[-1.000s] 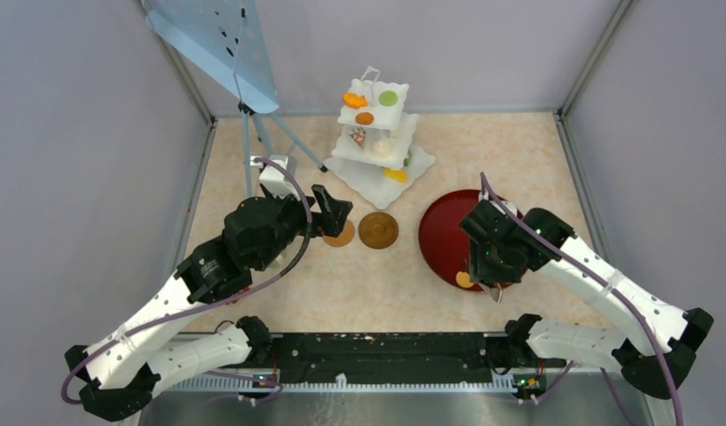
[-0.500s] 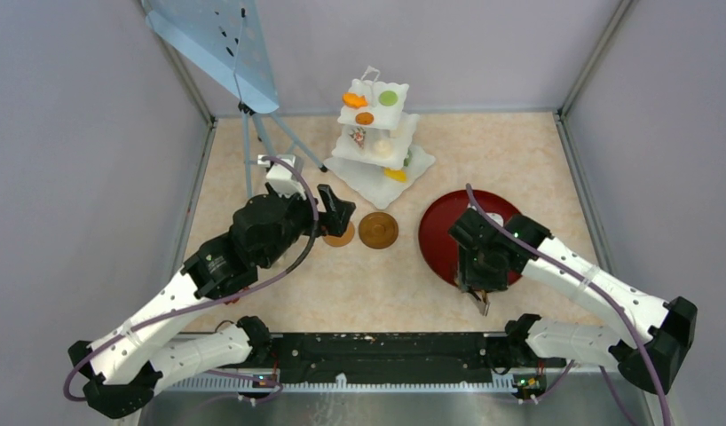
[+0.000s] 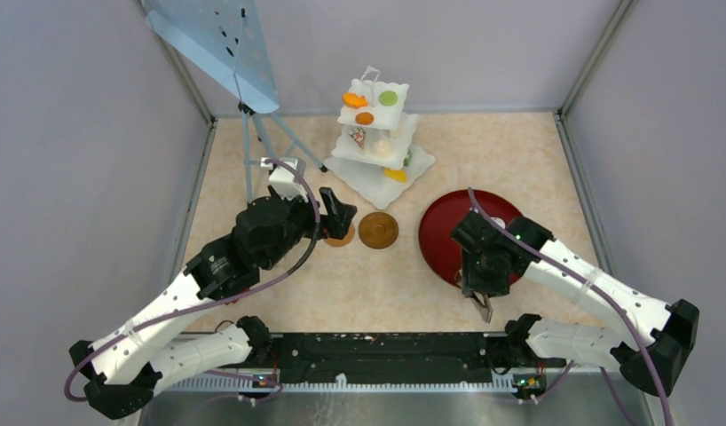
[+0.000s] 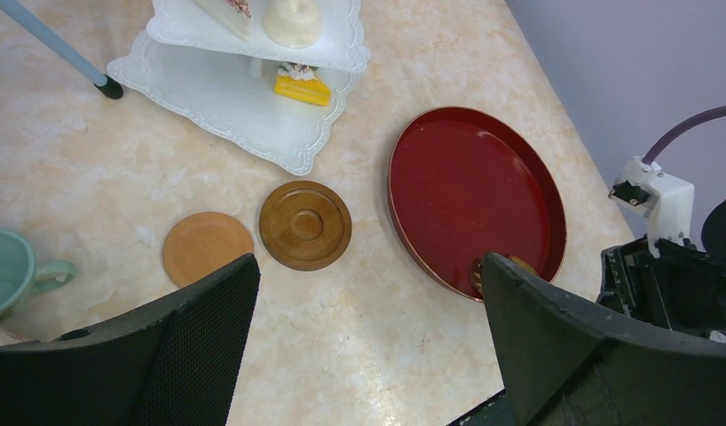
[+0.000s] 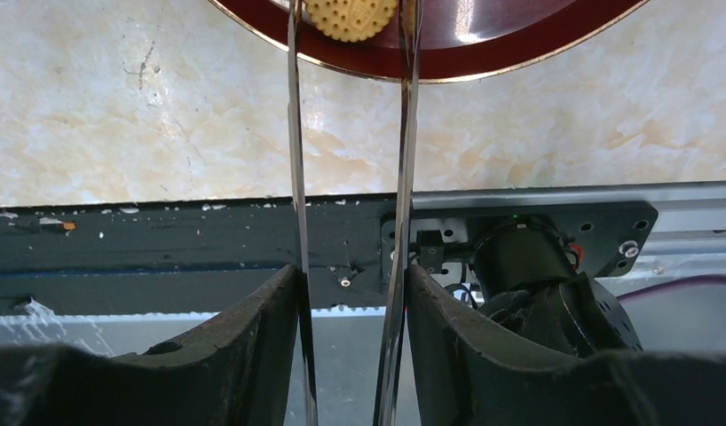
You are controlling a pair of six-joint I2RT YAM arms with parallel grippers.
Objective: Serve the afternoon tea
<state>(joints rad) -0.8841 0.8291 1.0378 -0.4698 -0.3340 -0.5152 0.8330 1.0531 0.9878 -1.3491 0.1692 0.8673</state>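
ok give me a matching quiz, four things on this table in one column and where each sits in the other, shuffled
1. yellow wedge
2. dotted biscuit
3. dark wooden coaster
4. teal cup

a. on the red tray, between the blades of the tongs
b. on the table, on the light coaster's far side from the tray
c. bottom tier of the white stand
d. on the table, between the light coaster and the tray

Pairs: 1-c, 2-a, 3-d, 4-b

Dark-red tray (image 4: 466, 177), perhaps a biscuit (image 4: 519, 263) at its rim

Teal cup (image 4: 4, 275) half beyond left edge
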